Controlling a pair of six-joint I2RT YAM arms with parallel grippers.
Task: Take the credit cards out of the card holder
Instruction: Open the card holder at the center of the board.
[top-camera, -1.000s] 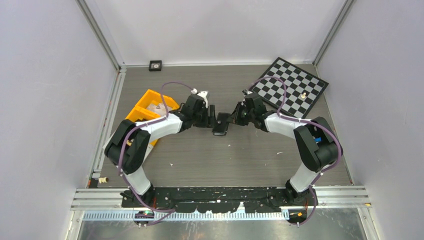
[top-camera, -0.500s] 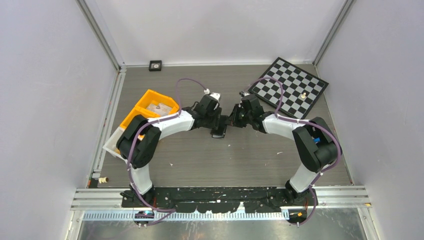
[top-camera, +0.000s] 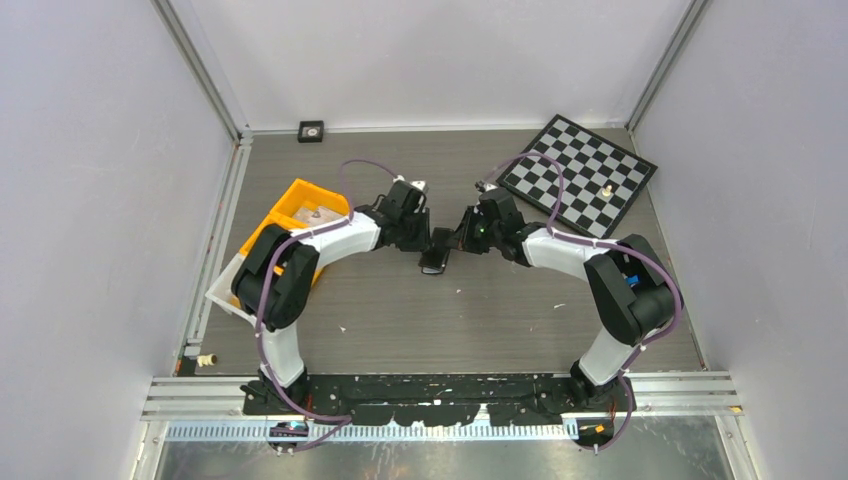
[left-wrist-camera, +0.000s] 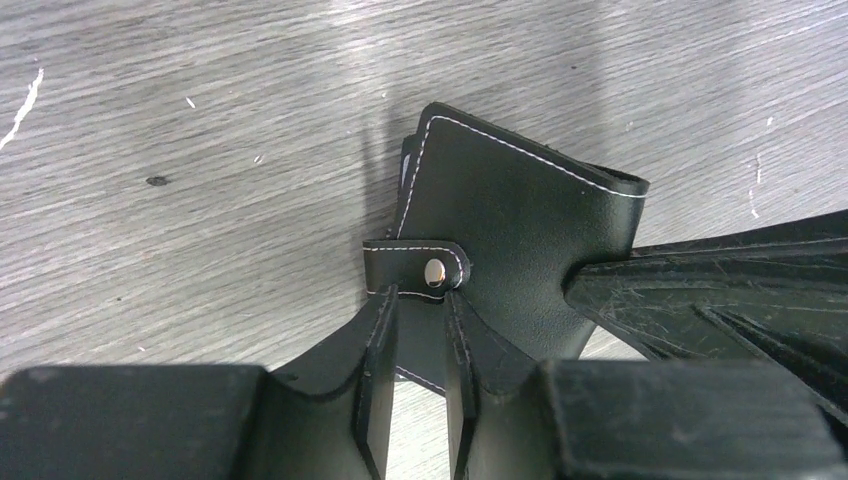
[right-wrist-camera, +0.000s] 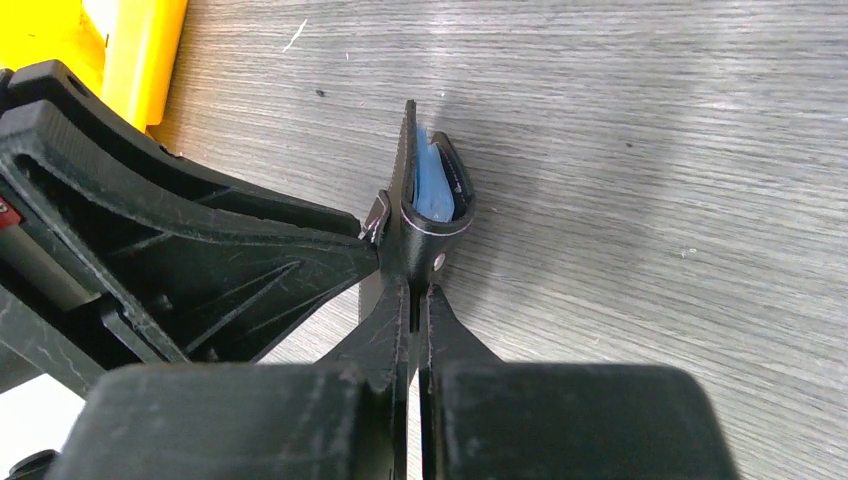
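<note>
Card holder (left-wrist-camera: 520, 230): held over the middle of the bench (top-camera: 480, 310), between the two arms (snap strap facing the left wrist camera).
Right claw (right-wrist-camera: 412, 290): pinched tight on the holder's black edge.
Left claw (left-wrist-camera: 418, 305): narrow, with a finger on either side of the strap. I cannot tell whether it grips.
Credit cards (right-wrist-camera: 432, 190): a pale blue edge showing inside the holder.

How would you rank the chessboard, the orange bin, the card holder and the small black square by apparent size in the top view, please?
1. chessboard
2. orange bin, though partly hidden
3. card holder, though partly covered
4. small black square
</note>
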